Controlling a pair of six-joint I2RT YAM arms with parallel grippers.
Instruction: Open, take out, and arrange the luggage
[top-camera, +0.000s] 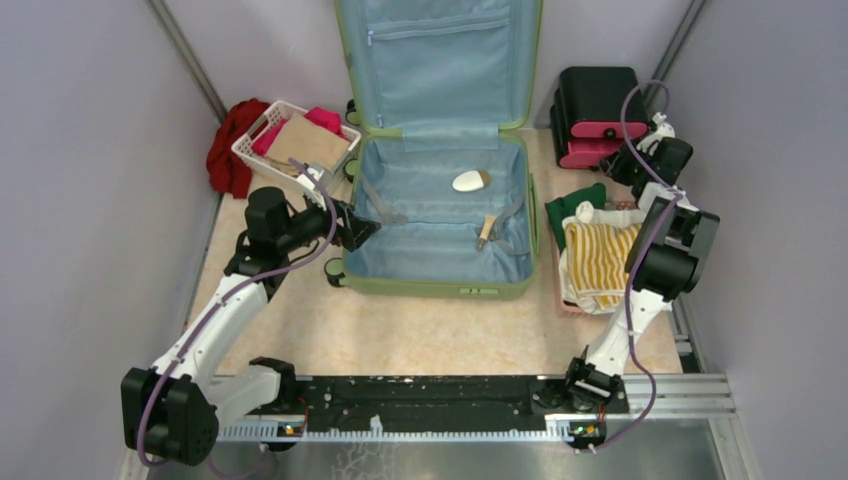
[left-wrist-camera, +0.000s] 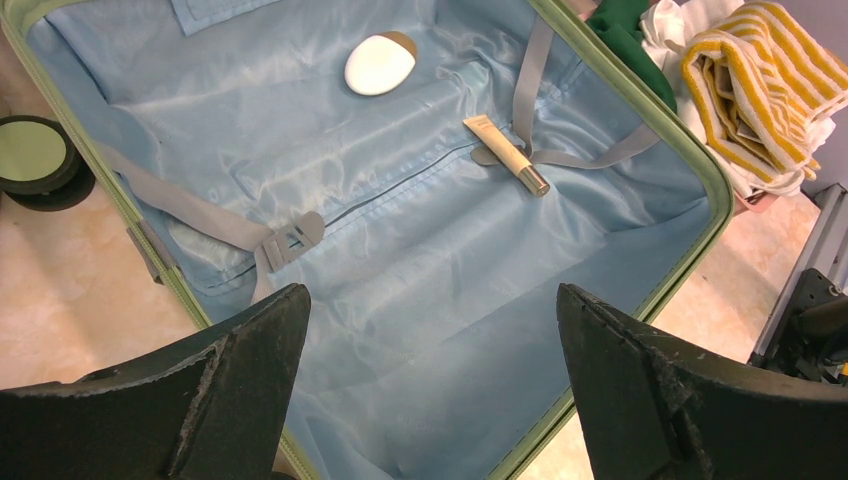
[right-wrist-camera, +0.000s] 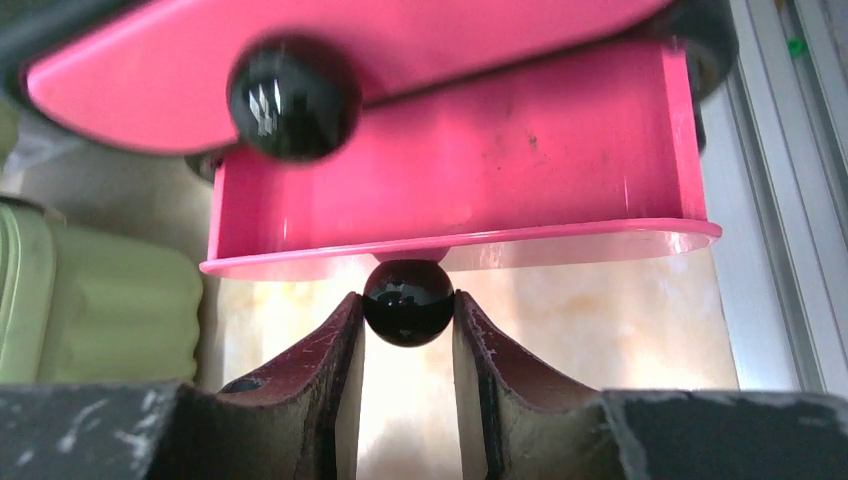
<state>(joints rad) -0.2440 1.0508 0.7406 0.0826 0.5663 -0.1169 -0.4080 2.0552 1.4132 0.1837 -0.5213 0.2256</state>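
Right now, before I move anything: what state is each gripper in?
Left gripper: open, empty, above the luggage.
Right gripper: closed on the black knob of the pink drawer.

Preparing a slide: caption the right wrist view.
Right gripper pinches the round black knob of the lower pink plastic drawer, beside the light-green ribbed suitcase.

— How's the luggage (top-camera: 430, 287) lining (left-wrist-camera: 420, 300) look?
— I see sheeny blue cloth. Beside the luggage, the drawer (right-wrist-camera: 500, 170) is glossy pink plastic, its knob (right-wrist-camera: 408, 302) polished black; my right fingers (right-wrist-camera: 330, 375) scuffed, matt.
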